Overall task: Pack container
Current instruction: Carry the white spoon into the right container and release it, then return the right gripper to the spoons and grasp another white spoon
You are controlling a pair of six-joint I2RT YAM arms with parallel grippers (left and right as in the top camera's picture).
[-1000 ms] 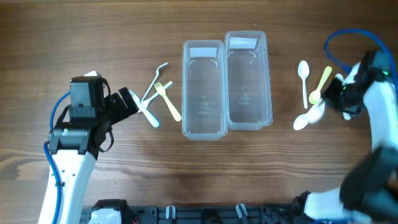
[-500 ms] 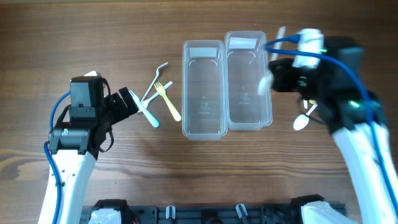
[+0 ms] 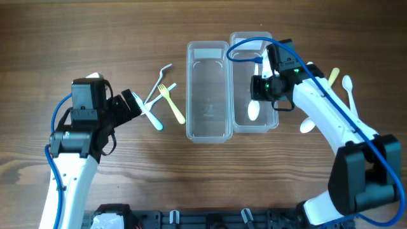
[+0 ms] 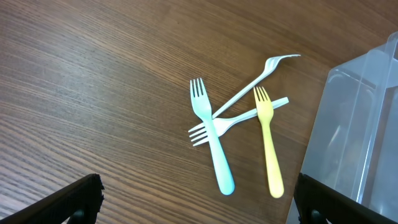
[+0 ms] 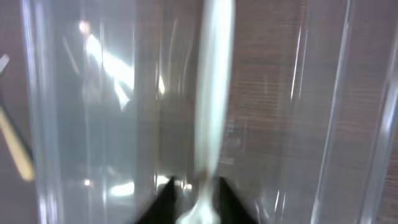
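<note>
The right tool (image 3: pixel 262 86) is letting go of a white spoon (image 3: pixel 253 109), its handle lined up along the right container (image 3: pixel 245 130), presumably so it fits lengthwise inside. The left tool (image 3: pixel 131 103), fingers apart and empty, hovers left of that container beside the forks (image 4: pixel 214 149) on the worktop (image 3: pixel 191 178).

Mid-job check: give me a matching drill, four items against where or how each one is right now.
Items:
1. white spoon
2. yellow fork
3. yellow spoon
4. left container

States:
A. empty
B. lying right of both containers
C. being released by the right gripper into the right container
D. lying left of both containers

Pairs: 1-C, 2-D, 3-B, 4-A
</note>
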